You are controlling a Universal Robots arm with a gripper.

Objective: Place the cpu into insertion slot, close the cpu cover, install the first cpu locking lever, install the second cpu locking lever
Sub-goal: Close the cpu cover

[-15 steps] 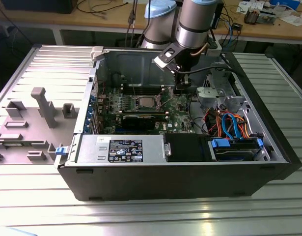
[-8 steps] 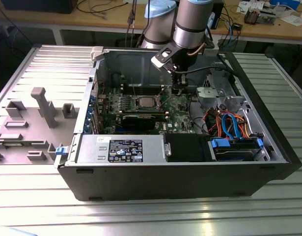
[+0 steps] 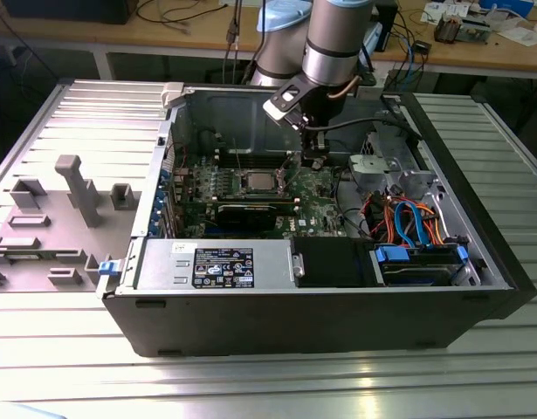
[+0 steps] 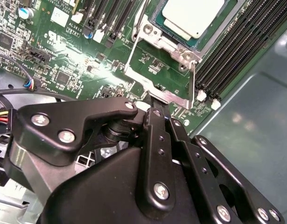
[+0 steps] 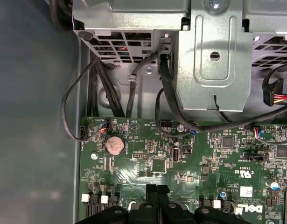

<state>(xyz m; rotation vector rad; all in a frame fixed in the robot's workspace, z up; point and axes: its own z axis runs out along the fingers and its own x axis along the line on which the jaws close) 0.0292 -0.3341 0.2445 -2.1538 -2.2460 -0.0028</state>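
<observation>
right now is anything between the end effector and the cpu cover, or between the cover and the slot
Nothing visible. In the second wrist view the end effector sits right at the free edge of the open cpu cover, and only the seated cpu lies in the insertion slot it must close over.
</observation>
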